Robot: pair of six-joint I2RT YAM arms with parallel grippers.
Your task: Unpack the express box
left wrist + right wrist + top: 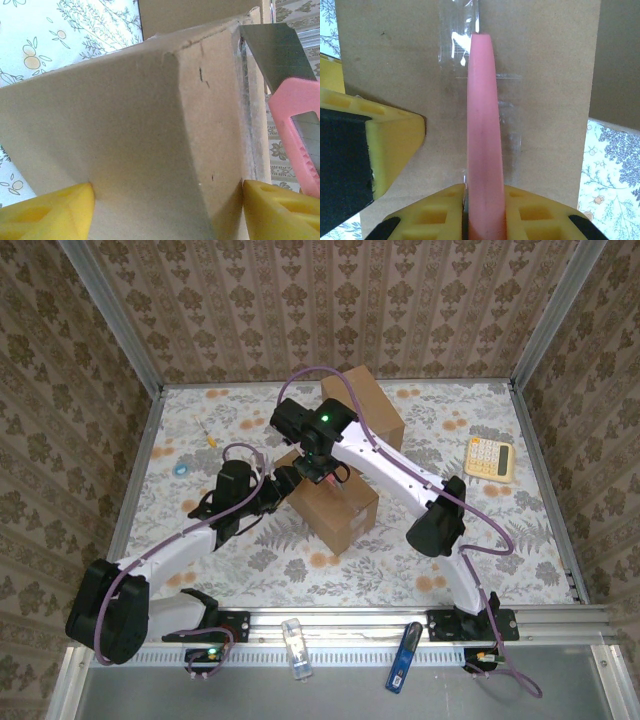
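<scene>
Left jaws, spread wide, grip the brown cardboard box (340,515) mid-frame so the right jaws, clamped on a pink utility knife (484,150), can slit its clear tape (457,35).

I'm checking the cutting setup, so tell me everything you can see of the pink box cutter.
The box cutter has a slim pink plastic handle and a grey metal blade, extended, with an angled tip. The right tool is shut on the handle, holding it along the clear taped seam on top of the cardboard box. The blade lies at the box's top edge.
</scene>
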